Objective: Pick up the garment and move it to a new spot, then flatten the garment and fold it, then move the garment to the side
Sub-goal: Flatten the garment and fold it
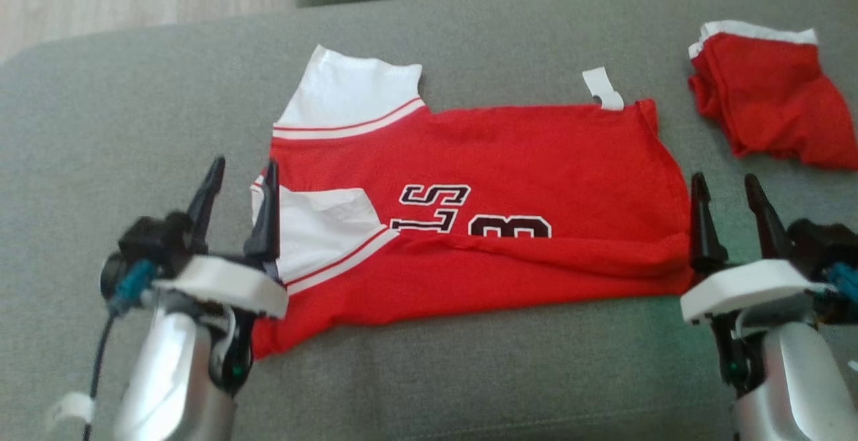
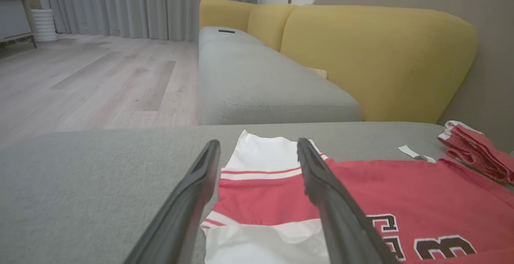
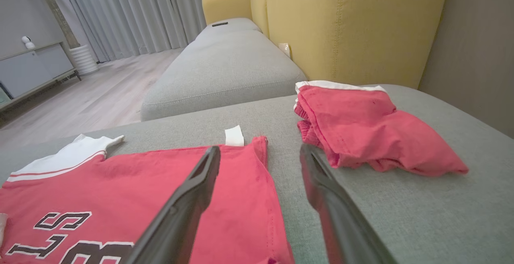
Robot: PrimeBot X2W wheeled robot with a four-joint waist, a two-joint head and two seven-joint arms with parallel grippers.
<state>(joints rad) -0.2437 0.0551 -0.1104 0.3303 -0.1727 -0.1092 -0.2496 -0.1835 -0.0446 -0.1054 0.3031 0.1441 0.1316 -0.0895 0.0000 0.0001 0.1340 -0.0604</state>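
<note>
While both pairs of dark fingers stand spread apart with nothing between them, the left gripper hangs at the white-sleeved end of the red jersey and the right gripper at its hem end, each with one finger above cloth and one above bare grey cushion. The jersey lies flat across the cushion's middle, its near edge folded over the black number. Red shorts lie bundled toward the far right corner, apart from it.

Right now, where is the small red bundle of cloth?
In the head view the small red bundle lies at the far right of the grey cushion, just beyond the right gripper and apart from the red jersey.
</note>
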